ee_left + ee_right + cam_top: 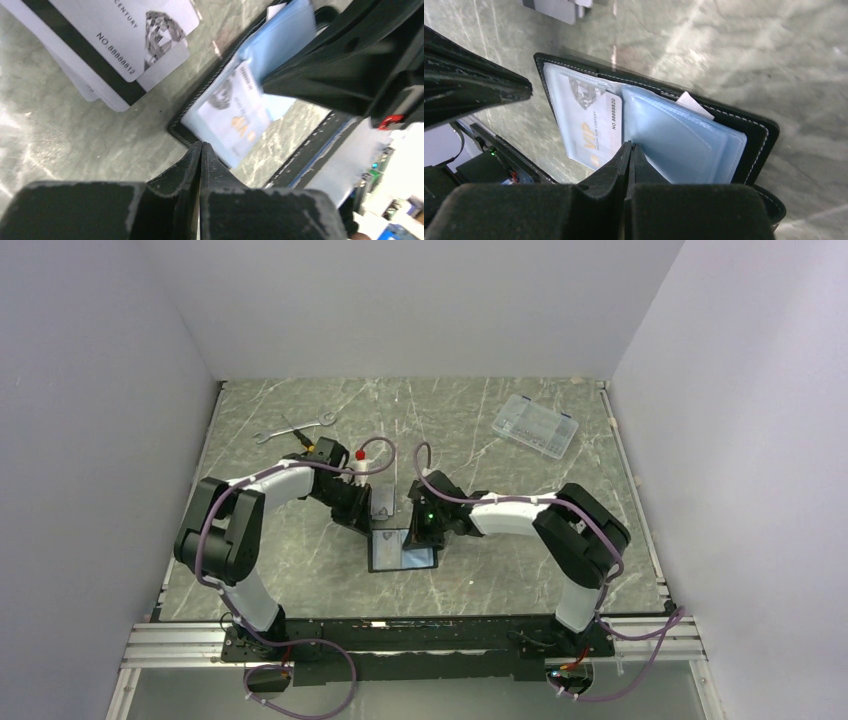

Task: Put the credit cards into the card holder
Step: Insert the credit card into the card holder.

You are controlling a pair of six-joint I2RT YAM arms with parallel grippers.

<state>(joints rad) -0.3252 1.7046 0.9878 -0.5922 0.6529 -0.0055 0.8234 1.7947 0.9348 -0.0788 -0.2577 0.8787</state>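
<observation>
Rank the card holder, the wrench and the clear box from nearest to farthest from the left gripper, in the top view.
1. card holder, beside the left gripper, table centre.
2. wrench, back left.
3. clear box, back right.

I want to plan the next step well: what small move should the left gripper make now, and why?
Probably open the left gripper and move it to the loose cards beside the wallet: it is shut on nothing, and only one card sits in the wallet.
</observation>
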